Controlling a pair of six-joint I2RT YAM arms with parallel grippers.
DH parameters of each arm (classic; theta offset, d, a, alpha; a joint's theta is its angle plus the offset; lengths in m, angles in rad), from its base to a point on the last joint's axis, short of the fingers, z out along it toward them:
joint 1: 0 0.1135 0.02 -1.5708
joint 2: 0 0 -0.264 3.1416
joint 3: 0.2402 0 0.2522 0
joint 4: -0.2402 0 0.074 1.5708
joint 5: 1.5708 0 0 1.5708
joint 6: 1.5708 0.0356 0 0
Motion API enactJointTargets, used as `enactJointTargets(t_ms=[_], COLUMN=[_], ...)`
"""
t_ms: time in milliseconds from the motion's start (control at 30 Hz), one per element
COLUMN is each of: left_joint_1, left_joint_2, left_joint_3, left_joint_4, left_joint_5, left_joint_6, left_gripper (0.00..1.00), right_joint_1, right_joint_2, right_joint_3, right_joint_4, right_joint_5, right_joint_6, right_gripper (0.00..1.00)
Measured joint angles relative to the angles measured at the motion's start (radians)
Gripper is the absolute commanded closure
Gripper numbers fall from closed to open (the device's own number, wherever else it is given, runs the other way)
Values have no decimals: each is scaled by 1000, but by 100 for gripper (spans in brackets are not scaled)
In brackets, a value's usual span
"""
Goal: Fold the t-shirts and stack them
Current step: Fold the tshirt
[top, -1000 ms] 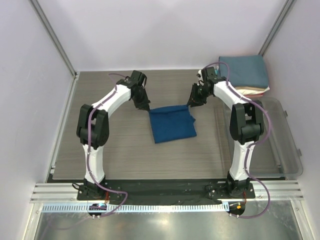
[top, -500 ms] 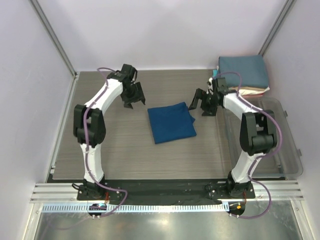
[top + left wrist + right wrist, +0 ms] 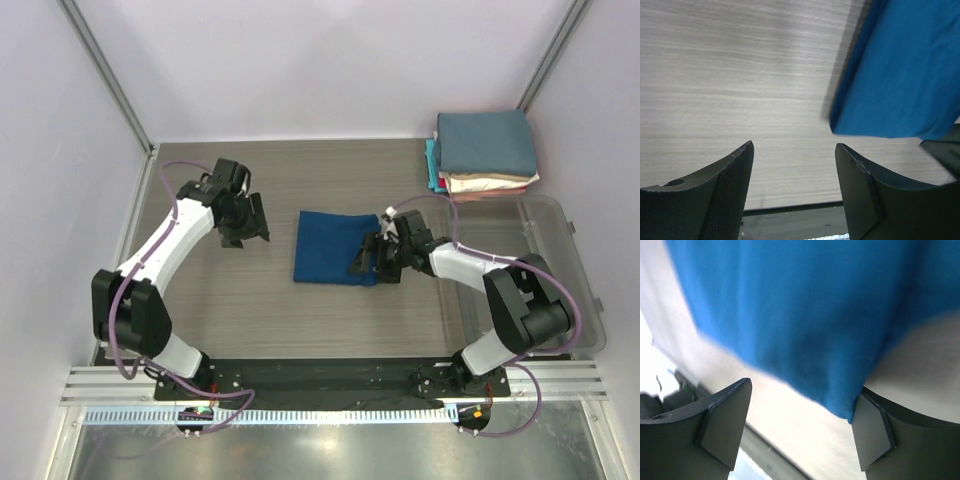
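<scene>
A royal-blue t-shirt (image 3: 335, 248) lies folded into a rectangle on the table's middle; its print is hidden. My left gripper (image 3: 246, 230) hovers open to the left of it, apart from the cloth. In the left wrist view the tee (image 3: 902, 75) sits at upper right and the left gripper (image 3: 795, 146) holds nothing. My right gripper (image 3: 375, 262) is open at the tee's right edge. In the right wrist view the blue cloth (image 3: 805, 315) fills the top and its corner touches the right finger (image 3: 875, 432). Folded tees (image 3: 485, 150) are stacked at the back right, slate-blue on top.
A clear plastic bin (image 3: 572, 290) lies on the right side of the table, beside the right arm. Purple walls and metal posts close in the back and sides. The table's dark front rail (image 3: 330, 370) runs along the near edge.
Both grippers let go of the blue tee and opened. The left arm swung left and nearer. The right arm dropped to the tee's right edge. The tee now lies squarer.
</scene>
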Motion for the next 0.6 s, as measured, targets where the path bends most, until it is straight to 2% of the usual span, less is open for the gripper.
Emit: enactJointTargets(t_ms=[100, 200, 433, 600], left_joint_1=[0, 0, 0, 0], left_joint_2=[-64, -122, -259, -387], left_joint_3=[-35, -62, -159, -273], left_joint_4=[-7, -17, -40, -35], left_joint_5=[-13, -25, -67, -98], left_joint_6=[11, 22, 66, 99], left_gripper=[33, 33, 33, 33], right_joint_1=[84, 94, -26, -142], right_joint_2=[-34, -78, -175, -112], right_joint_3=[-11, -6, 23, 58], right_joint_4=[2, -35, -159, -137], right_joint_5=[0, 40, 135, 105], right_joint_6=[28, 18, -51, -76], right_gripper=[12, 4, 0, 0])
